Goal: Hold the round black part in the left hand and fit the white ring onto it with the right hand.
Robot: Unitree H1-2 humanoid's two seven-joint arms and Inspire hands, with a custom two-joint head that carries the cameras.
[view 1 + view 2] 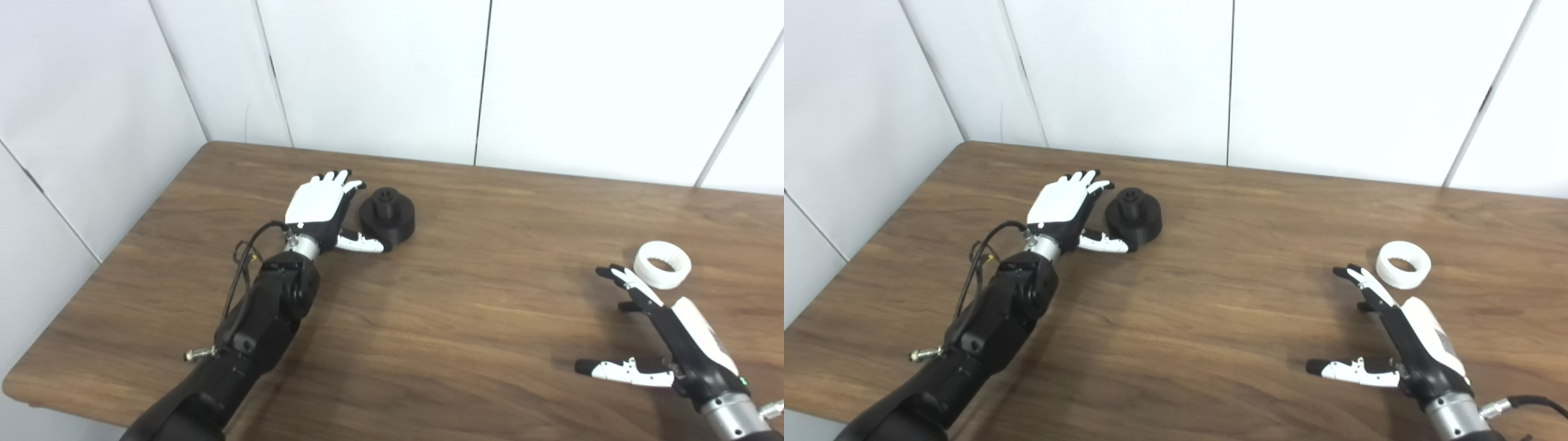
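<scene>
The round black part (387, 217) stands on the wooden table (478, 318) at the back left, with a raised hub on top. My left hand (321, 211) is open right beside it on its left, fingers straight, the thumb reaching under its near edge; it does not hold the part. The white ring (662, 264) lies flat on the table at the right. My right hand (664, 334) is open and empty, fingers spread, its fingertips (612, 272) a little to the near left of the ring and apart from it.
White wall panels (380, 73) close off the back and left of the table. The table's left corner edge (37, 380) runs close to my left forearm (257, 324).
</scene>
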